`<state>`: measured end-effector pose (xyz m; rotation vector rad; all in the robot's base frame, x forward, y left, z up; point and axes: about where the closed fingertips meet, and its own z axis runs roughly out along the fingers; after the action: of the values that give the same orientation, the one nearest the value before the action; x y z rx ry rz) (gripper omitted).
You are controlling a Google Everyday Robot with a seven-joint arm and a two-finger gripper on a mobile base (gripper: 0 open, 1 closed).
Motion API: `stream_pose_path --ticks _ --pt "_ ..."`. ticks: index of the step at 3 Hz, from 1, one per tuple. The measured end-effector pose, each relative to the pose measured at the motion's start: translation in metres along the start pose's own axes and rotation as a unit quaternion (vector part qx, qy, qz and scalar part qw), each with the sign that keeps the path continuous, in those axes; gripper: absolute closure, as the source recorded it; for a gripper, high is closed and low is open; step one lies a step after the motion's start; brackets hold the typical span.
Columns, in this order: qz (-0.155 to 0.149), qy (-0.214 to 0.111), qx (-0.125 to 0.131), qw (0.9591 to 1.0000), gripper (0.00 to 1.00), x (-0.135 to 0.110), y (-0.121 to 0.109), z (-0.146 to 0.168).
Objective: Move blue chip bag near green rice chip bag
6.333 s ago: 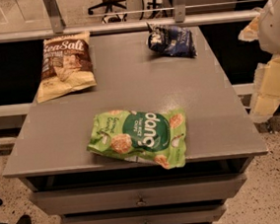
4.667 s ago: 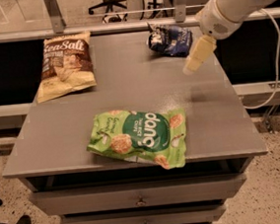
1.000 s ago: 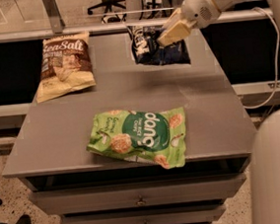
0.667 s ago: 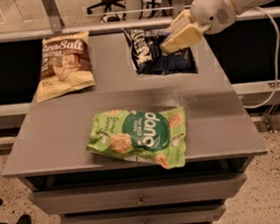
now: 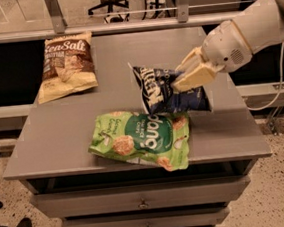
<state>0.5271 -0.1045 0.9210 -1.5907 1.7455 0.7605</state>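
Camera view has our gripper (image 5: 194, 74) clamped on the blue chip bag (image 5: 166, 90), held midway along the bench's (image 5: 73, 127) right edge, with the green rice chip bag (image 5: 142, 138) just front-left, so we'd only lower it.

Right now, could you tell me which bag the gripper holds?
The blue chip bag, the small navy one; the gripper is shut on it. The green rice chip bag and Sea Salt bag lie free.

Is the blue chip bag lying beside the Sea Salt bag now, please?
No, the gripper holds the blue chip bag close by the green rice chip bag, well apart from the Sea Salt bag.
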Motion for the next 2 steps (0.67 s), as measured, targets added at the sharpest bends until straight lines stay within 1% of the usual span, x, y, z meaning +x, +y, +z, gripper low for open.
stream_pose_path --ticks 1,2 --pt "0.020 0.007 0.021 0.9996 1.00 0.032 -0.001 -0.003" --pt "0.034 0.008 0.040 0.9986 1.00 0.052 -0.007 -0.010"
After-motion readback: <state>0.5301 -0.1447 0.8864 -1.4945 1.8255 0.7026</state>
